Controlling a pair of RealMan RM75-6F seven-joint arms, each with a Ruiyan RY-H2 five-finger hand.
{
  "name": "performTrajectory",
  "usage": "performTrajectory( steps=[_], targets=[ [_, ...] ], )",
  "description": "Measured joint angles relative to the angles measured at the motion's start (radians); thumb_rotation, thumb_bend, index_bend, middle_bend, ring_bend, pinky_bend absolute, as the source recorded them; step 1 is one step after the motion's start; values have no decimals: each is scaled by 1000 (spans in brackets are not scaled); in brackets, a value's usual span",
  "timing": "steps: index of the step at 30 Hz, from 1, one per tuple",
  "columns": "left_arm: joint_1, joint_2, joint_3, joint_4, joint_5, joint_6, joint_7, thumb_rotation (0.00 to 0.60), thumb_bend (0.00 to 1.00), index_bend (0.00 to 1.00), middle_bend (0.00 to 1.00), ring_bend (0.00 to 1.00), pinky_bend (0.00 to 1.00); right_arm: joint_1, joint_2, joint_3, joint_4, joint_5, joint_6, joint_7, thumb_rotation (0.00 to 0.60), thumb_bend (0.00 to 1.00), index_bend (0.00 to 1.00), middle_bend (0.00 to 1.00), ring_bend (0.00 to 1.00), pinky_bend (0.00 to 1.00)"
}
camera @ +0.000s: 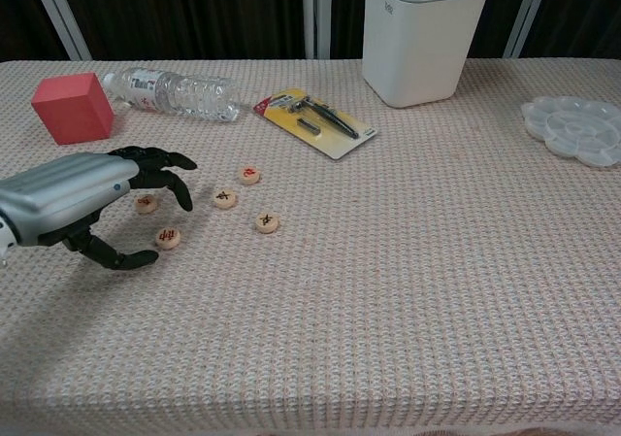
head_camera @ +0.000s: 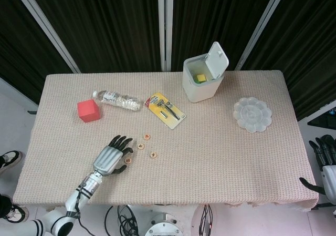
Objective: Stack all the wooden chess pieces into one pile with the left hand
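Several round wooden chess pieces lie flat and apart on the woven cloth: one (camera: pixel 249 175) at the back, one (camera: pixel 225 198) in the middle, one (camera: pixel 267 222) to the right, one (camera: pixel 168 237) at the front left. The leftmost piece (camera: pixel 146 203) shows whole in the chest view. My left hand (camera: pixel 87 203) is down at the left pieces with its fingers spread and thumb below, holding nothing. In the head view the left hand (head_camera: pixel 110 157) hides the leftmost piece and sits beside another piece (head_camera: pixel 127 160). My right hand (head_camera: pixel 328 162) hangs off the table's right edge, fingers extended.
A red cube (camera: pixel 71 107) and a lying water bottle (camera: pixel 175 93) are at the back left. A yellow card with a tool (camera: pixel 315 122) lies behind the pieces. A white bin (camera: pixel 422 38) with its lid up and a clear palette (camera: pixel 574 129) stand to the right.
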Motion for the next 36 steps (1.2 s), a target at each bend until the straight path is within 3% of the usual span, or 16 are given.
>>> performTrajectory(
  steps=[16, 36],
  targets=[
    [-14, -33, 25, 66, 18, 44, -53, 600, 302, 413, 68, 0, 0, -2, -4, 4, 12, 8, 0, 5, 600, 50, 0, 0, 0, 0],
    [-38, -36, 28, 68, -16, 22, -48, 600, 332, 509, 75, 0, 0, -3, -4, 5, 28, 12, -2, 26, 600, 51, 0, 0, 0, 0]
  ],
)
